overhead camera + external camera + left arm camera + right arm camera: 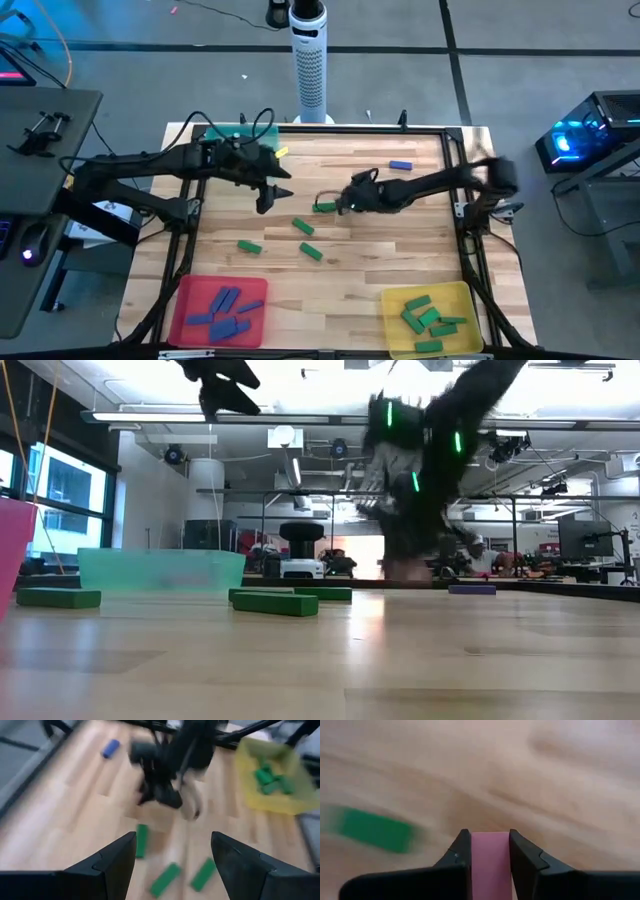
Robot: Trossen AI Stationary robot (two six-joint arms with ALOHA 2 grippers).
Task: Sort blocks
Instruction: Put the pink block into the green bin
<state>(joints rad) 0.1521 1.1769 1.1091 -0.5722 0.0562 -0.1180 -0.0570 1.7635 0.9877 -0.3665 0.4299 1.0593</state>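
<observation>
Right tool (485, 851) clamping pink block (491, 865)

Green blocks (303, 227) scattered mid-table; a blue one toward the back right.

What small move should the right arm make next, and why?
Probably lift straight up. The right gripper has its fingers shut on a pink block low over the table, with a green block lying close beside it. Rising first should clear that one before carrying toward the teal tray, which I guess takes pink.
</observation>
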